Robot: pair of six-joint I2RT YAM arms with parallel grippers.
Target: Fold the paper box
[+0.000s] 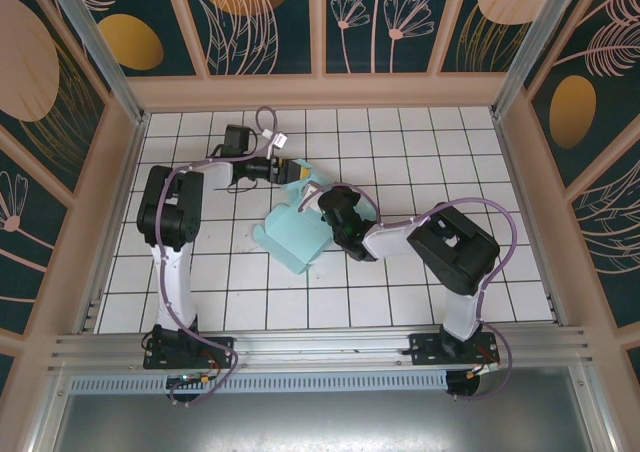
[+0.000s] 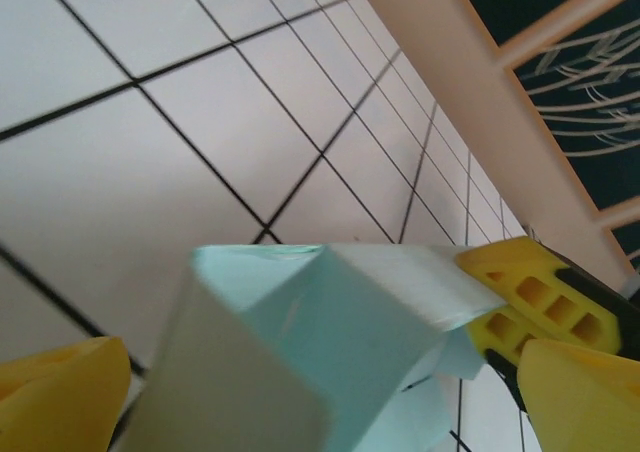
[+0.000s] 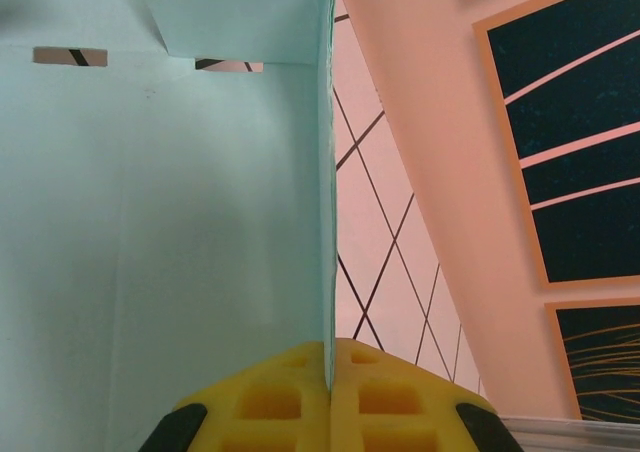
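Note:
The paper box (image 1: 296, 234) is pale mint card, partly folded, lying mid-table with one panel raised. My left gripper (image 1: 288, 173) is at its far end, open. In the left wrist view a folded corner of the box (image 2: 330, 322) sits between the wide-apart yellow fingers (image 2: 60, 392). My right gripper (image 1: 326, 204) is at the box's right side. In the right wrist view it (image 3: 330, 357) is shut on the thin edge of an upright mint panel (image 3: 160, 222). Its fingertips (image 2: 530, 292) also appear in the left wrist view, pinching a flap.
The white tiled table (image 1: 440, 152) is enclosed by pinkish wooden walls (image 1: 320, 90) with dark patterned panels. A metal rail (image 1: 320, 344) runs along the near edge by the arm bases. Free tiles lie to the right and the near left.

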